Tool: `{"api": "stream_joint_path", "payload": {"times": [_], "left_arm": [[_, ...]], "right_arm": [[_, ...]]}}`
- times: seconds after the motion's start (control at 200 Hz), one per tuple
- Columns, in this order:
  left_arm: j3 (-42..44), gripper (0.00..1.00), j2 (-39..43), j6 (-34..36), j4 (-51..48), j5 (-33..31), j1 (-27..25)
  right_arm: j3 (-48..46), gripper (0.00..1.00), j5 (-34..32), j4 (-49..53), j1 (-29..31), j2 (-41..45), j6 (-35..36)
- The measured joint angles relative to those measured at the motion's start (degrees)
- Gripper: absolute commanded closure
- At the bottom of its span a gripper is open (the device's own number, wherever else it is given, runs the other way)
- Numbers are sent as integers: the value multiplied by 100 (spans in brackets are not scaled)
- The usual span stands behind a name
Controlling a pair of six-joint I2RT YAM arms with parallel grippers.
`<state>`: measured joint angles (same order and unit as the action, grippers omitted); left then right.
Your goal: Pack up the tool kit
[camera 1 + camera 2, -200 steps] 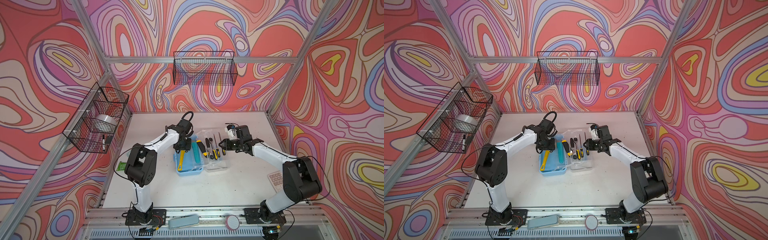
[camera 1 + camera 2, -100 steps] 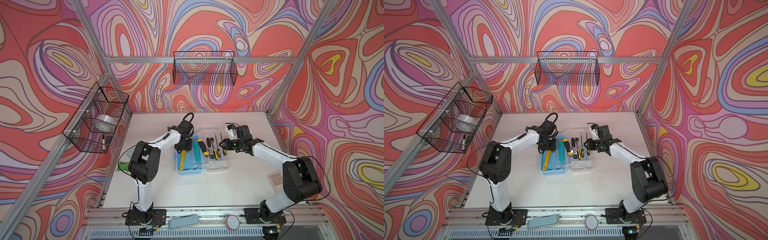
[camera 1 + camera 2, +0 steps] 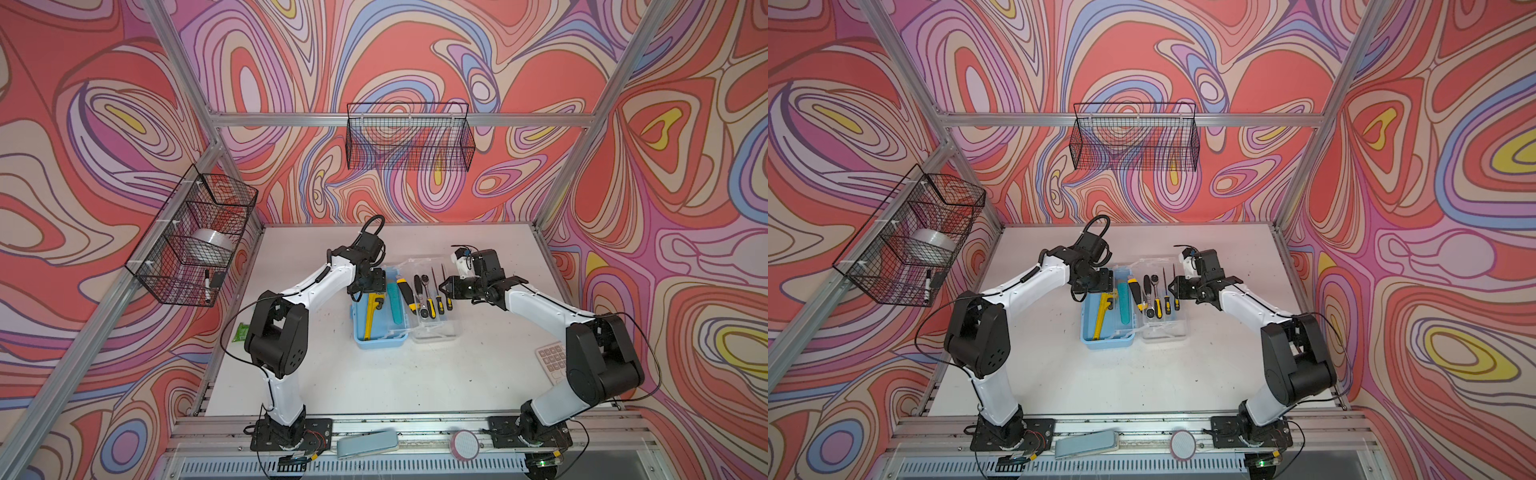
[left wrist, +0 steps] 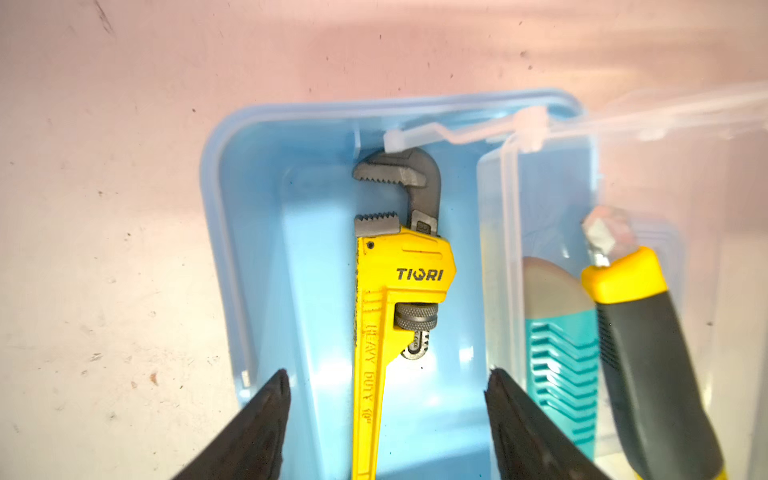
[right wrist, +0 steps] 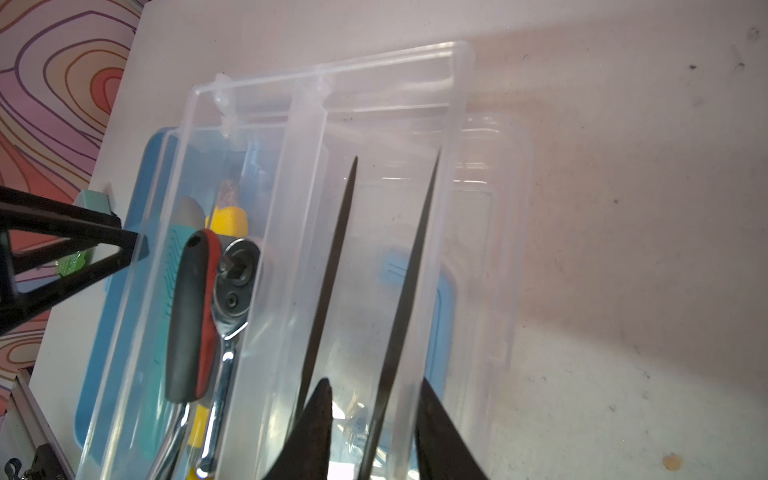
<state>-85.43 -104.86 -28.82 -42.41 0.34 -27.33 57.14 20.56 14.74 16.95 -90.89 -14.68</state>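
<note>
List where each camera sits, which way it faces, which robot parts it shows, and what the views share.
Top views: high at the front, looking down and toward the back wall; both arms, the blue box, the clear tray.
Left wrist: on the left arm, looking down into the box at the yellow wrench; the open left pincer straddles it without touching.
Right wrist: on the right arm, looking over the tray; right pincer above it, empty.
Shared: wrench in both top views.

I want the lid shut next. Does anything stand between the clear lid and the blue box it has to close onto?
Yes. The clear tray with tools lies over the opened lid, beside the tool kit. The left claw, open, hangs over the pipe wrench inside.
</note>
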Motion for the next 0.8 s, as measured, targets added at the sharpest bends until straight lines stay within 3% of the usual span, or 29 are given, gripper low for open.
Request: {"api": "stream_joint_path", "payload": {"times": [0.16,0.335,0.626,0.796], "left_arm": [[136,27,341,-17,61,-24,-61],[807,46,752,-22,164,-57,-52],[1574,51,955,-35,413,-33,11],[1753,46,1165,-37,455,-13,11]], "right_arm": [[9,68,-7,17,0,0,0],[9,67,2,22,0,2,0],[20,67,98,24,0,11,-17],[20,67,114,37,0,13,-39]]}}
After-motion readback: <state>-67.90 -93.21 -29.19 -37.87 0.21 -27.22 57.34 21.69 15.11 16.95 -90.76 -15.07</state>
